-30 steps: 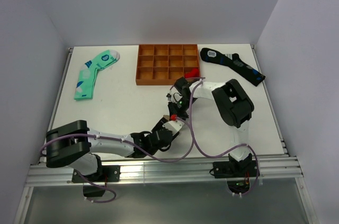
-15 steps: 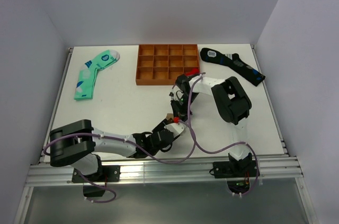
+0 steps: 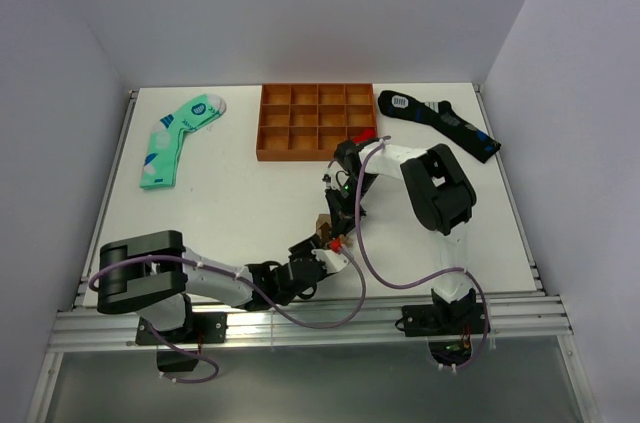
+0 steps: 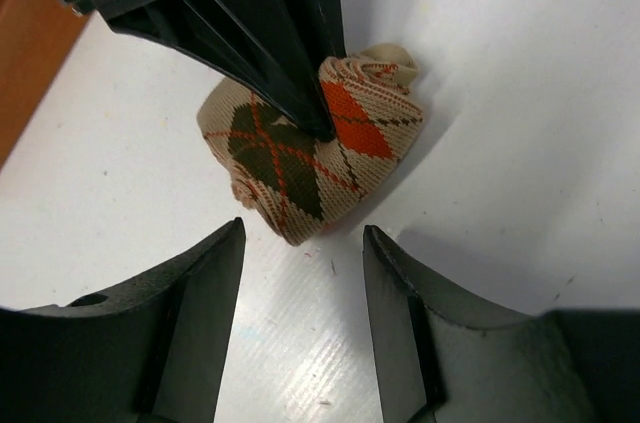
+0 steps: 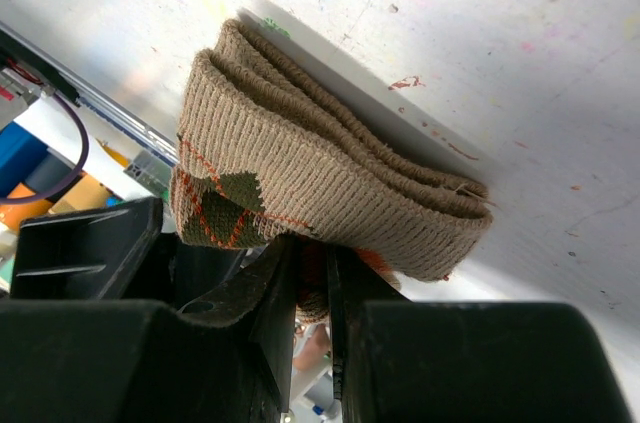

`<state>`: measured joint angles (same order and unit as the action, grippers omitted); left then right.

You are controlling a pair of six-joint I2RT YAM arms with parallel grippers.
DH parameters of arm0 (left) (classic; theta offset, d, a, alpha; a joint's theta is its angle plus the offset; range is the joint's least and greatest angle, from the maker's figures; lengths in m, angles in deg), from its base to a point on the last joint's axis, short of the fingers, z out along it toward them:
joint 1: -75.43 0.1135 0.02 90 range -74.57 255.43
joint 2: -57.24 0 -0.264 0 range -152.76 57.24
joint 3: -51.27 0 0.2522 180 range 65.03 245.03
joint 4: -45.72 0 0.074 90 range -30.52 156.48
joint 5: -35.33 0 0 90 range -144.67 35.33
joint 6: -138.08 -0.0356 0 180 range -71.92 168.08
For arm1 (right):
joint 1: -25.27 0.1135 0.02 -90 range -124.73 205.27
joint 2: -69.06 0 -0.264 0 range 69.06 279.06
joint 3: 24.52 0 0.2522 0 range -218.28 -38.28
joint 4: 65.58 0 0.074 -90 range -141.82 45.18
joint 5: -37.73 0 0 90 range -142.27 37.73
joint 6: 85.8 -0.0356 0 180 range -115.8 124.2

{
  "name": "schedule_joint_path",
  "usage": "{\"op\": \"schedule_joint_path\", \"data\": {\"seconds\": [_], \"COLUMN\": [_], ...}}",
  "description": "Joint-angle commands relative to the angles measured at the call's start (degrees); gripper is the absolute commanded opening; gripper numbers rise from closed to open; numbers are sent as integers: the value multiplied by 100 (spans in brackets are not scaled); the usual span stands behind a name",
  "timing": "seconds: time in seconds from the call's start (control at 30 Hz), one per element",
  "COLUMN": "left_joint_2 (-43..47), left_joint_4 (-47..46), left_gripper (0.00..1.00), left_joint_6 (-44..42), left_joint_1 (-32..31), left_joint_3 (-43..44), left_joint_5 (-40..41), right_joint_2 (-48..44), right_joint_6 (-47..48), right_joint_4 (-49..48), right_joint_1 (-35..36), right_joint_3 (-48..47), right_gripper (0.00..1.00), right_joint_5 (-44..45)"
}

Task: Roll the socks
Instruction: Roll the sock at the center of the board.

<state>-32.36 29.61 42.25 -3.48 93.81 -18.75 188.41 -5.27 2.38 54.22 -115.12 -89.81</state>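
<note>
One tan argyle sock (image 4: 300, 168), bundled, orange diamonds.

No lettering, number or brand can be read in any view. Left of the orange-brown compartment tray (image 3: 300, 154), the mint-green sock (image 3: 178, 139) bears a small striped patch. Right of the tray, the black sock (image 3: 437, 121) bears a white one. Both patches are too small to read. The tan-brown knit argyle sock (image 4: 300, 173) shows only diamonds.

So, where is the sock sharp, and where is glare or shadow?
Left wrist: the sock is sharp, with soft shadow on its right and glare on the table near the left pincer. Right wrist: knit sharp, the right pincer dark and blurred. Top external: even light, sock tiny.
</note>
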Motion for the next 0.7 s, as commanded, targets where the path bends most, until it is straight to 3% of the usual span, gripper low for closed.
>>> {"op": "schedule_joint_path", "data": {"seconds": [0.0,0.23,0.4,0.67], "left_joint_2": [224,31,-171,-453], "left_joint_4": [-1213,-1732,-1716,-1688], "left_gripper": [57,57,58,58], "left_joint_6": [-646,-1210,-1131,-1412], "left_joint_1": [-45,-1,192,315], "left_joint_3": [-249,-346,-268,-144], "left_joint_5": [117,-524,-1271,-1439], "right_joint_2": [405,352,317,255], "right_joint_6": [561,534,543,543], "right_joint_4": [-665,-665,-673,-691], "right_joint_1": [-118,-109,-109,-109], "right_joint_3": [275,275,275,301], "right_gripper": [5,5,5,5], "right_joint_5": [2453,2427,2409,2348]}}
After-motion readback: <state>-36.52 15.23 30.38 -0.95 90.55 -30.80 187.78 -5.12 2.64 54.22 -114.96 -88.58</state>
